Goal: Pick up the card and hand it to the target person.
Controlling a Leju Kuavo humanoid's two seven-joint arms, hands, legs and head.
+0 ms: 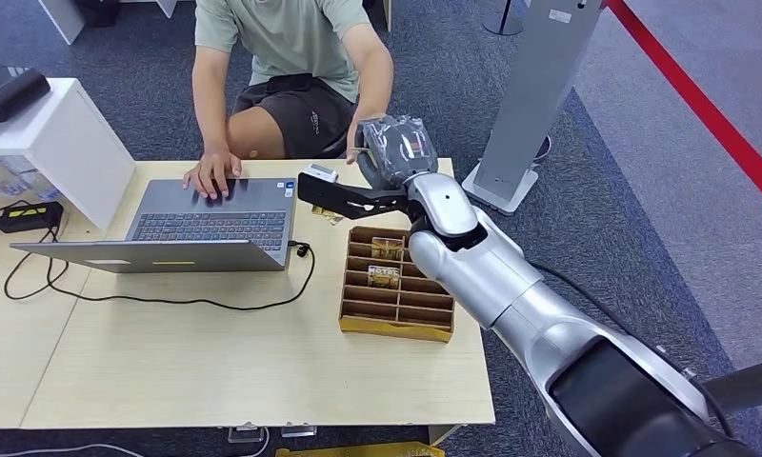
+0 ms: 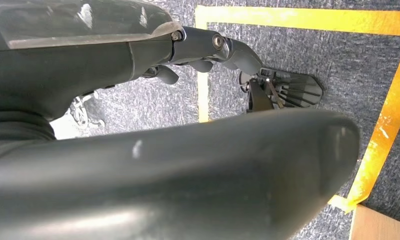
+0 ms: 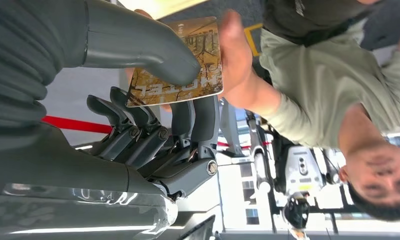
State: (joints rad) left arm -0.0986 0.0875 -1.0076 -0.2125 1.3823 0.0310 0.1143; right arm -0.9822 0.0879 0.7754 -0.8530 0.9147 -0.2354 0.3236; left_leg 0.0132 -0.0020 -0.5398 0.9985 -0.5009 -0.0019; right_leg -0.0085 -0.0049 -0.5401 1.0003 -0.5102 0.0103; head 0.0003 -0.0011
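Observation:
My right hand (image 1: 396, 148) is raised beyond the table's far edge, in front of the seated person (image 1: 291, 57). It pinches a brown and gold hotel card (image 3: 200, 82) between its thumb (image 3: 138, 45) and its dark fingers (image 3: 188, 125). The person's hand (image 3: 238, 65) touches the card's far edge, with fingers behind it. In the head view that person's hand (image 1: 362, 133) meets mine. My left hand (image 2: 138, 55) hangs over the grey carpet, fingers loosely apart and holding nothing.
A wooden divided box (image 1: 396, 286) with more cards stands on the table (image 1: 215, 362) under my right forearm. An open laptop (image 1: 210, 224) with a black cable lies at the left, the person's other hand (image 1: 212, 171) on it. A grey pillar (image 1: 539, 86) stands at the right.

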